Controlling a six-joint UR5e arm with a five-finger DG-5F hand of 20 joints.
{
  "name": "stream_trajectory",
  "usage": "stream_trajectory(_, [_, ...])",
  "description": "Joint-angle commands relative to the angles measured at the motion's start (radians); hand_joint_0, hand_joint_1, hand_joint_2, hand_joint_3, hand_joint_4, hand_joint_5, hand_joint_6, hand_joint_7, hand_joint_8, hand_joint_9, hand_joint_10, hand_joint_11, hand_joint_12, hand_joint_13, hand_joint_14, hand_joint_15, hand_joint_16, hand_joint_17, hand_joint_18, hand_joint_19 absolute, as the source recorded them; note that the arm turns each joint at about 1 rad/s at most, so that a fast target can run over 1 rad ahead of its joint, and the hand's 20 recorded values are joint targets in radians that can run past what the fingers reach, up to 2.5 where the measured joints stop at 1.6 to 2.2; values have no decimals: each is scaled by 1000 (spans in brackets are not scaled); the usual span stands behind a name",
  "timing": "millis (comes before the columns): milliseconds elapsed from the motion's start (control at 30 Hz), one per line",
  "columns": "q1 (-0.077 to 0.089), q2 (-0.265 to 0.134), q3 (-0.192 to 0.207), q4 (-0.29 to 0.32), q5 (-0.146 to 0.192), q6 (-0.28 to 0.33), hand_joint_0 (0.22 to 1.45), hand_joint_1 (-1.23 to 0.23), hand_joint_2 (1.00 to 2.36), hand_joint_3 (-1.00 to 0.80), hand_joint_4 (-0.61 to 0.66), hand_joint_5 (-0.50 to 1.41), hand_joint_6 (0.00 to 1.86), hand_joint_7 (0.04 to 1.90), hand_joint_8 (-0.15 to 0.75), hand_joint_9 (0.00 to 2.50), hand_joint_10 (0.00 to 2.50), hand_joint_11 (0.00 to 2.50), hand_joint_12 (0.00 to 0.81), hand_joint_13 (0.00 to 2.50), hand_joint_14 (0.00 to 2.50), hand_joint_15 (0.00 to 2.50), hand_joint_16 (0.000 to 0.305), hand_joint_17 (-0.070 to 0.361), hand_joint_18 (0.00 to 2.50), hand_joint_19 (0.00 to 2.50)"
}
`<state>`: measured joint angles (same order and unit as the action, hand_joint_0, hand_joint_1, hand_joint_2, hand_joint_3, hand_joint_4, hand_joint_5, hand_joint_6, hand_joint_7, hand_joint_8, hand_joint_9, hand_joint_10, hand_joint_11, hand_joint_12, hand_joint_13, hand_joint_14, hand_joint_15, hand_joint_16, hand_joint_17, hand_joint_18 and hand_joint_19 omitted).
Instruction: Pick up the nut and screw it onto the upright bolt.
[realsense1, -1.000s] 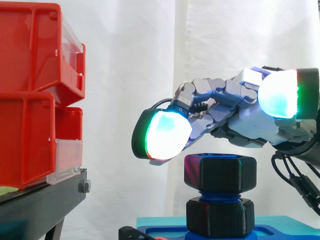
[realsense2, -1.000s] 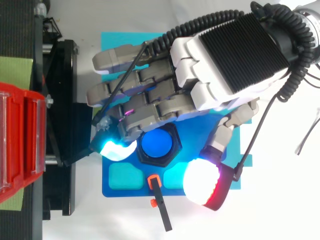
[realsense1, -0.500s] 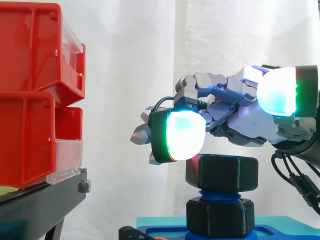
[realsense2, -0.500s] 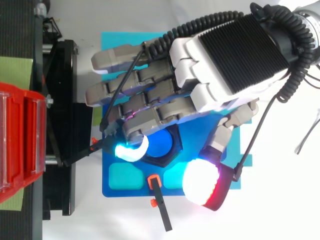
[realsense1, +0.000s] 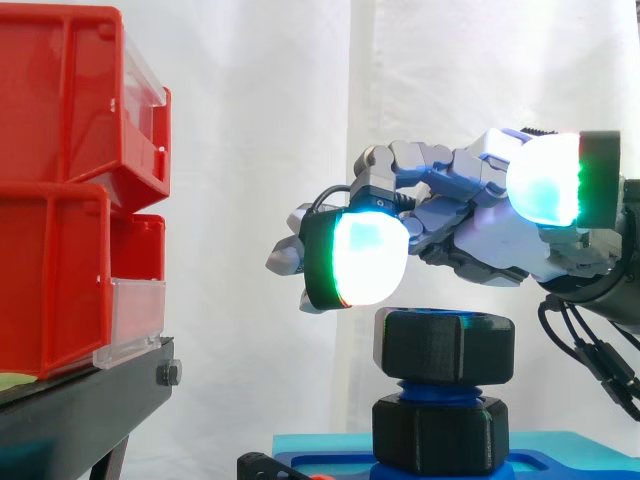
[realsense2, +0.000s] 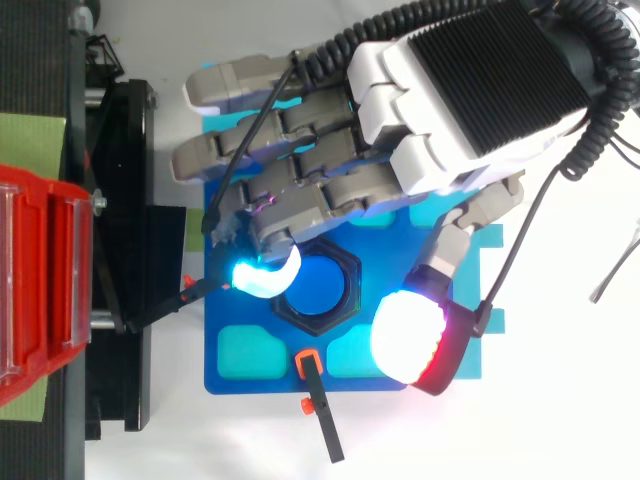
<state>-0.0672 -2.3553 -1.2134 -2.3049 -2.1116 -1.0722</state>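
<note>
A black hex nut (realsense1: 445, 345) sits on the upright blue bolt (realsense1: 440, 388), above a second black hex piece (realsense1: 440, 435) at the bolt's foot. From above, the nut's ring (realsense2: 318, 322) surrounds the bolt's blue top (realsense2: 322, 283). My hand (realsense1: 500, 235) hovers just over the nut, palm down, with its fingers loosely bent and holding nothing. One glowing fingertip (realsense1: 368, 258) hangs above the nut's left edge with a small gap. The thumb pad (realsense2: 410, 340) stands off to the nut's right. The back of the hand (realsense2: 470, 90) hides part of the base.
The bolt stands on a blue base plate (realsense2: 215, 350) lying on a cyan mat. Stacked red bins (realsense1: 60, 200) rest on a black stand (realsense1: 80, 410) to the left. A thin black tool with an orange clip (realsense2: 320, 410) lies at the plate's near edge.
The hand has shifted a little above the nut. The fingertip that hung low beside the nut's left side now sits above it. The nut has turned a little.
</note>
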Motion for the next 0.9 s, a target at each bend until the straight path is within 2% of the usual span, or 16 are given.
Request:
stream_trajectory(0, [-6, 1, 0, 1, -4, 0, 478, -144, 1000, -500, 231, -87, 504, 1299, 288, 655, 0, 0, 318, 451, 0, 0, 32, 73, 126, 0])
stream_trajectory(100, [-14, 1, 0, 1, -5, 0, 479, -148, 1000, -500, 235, -77, 504, 1343, 290, 665, 0, 0, 314, 456, 0, 0, 32, 72, 134, 0])
stream_trajectory(433, [-22, -1, 0, 1, -14, -2, 484, -161, 1000, -500, 241, -70, 504, 1338, 293, 682, 0, 0, 298, 473, 0, 0, 30, 66, 148, 0])
stream_trajectory(533, [-23, -1, 0, -1, -14, -2, 484, -166, 1000, -500, 259, -77, 505, 1240, 293, 687, 0, 0, 296, 479, 0, 0, 29, 65, 150, 0])
stream_trajectory(633, [-25, -1, -2, -2, -14, -2, 484, -167, 1000, -500, 318, -96, 505, 1051, 282, 678, 0, 0, 298, 476, 0, 0, 29, 65, 143, 0])
stream_trajectory(700, [-25, -1, 0, 1, -14, -2, 481, -165, 1000, -500, 314, -105, 504, 938, 277, 665, 0, 0, 299, 468, 0, 0, 29, 66, 139, 0])
stream_trajectory(867, [-10, -1, 0, 1, -11, -3, 473, -159, 1000, -500, 287, -117, 503, 818, 265, 627, 0, 0, 307, 443, 0, 0, 31, 70, 112, 0])
